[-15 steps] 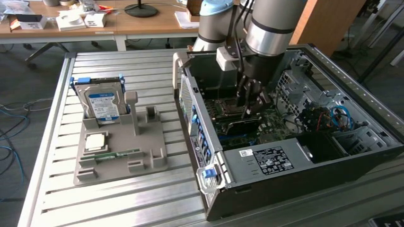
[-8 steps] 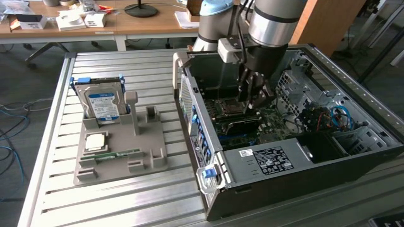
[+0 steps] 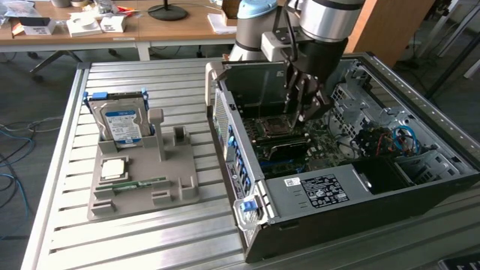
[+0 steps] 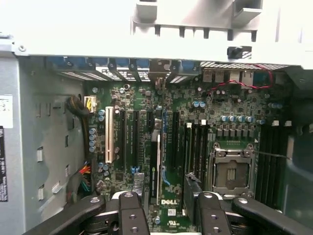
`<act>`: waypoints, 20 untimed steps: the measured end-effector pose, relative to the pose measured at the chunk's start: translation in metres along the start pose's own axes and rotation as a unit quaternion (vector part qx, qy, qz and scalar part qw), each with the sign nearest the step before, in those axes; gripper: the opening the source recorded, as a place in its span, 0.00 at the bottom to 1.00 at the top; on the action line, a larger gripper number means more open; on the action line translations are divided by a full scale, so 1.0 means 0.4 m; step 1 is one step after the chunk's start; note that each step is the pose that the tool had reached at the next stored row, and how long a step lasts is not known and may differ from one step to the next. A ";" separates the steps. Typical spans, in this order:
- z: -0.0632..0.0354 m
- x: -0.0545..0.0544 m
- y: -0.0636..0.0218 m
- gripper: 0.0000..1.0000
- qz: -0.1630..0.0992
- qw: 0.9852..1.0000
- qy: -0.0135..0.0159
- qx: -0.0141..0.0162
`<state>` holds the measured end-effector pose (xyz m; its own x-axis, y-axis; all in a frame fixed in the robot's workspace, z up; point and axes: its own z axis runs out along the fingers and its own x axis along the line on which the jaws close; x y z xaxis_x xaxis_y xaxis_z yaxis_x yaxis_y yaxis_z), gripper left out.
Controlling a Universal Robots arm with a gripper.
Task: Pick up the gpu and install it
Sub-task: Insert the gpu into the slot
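— Tool (image 3: 304,107): where, and how set?
— Down inside the open computer case (image 3: 322,202), above the motherboard (image 4: 234,107). Partly open, pinching nothing.
— And the gpu (image 4: 155,166)?
— Standing on edge among the expansion slots, seen edge-on from the wrist, between the two spread fingers (image 4: 131,215) (fully seated or not, hard to tell).
— Out on the table (image 3: 150,242)?
— Grey tray (image 3: 184,188) toward the exterior view's left, well apart from the tool. Hard drive (image 3: 120,121) upright at its far end, memory stick (image 3: 143,184) lying flat nearer the front, square chip (image 3: 114,167) just behind the stick.
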<state>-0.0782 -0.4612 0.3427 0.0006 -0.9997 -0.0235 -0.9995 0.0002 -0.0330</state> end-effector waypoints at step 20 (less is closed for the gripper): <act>-0.051 -0.001 -0.002 0.45 0.001 1.000 0.000 0.001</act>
<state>-0.0782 -0.4612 0.3632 -0.0018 -0.9997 -0.0236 -0.9994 0.0026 -0.0340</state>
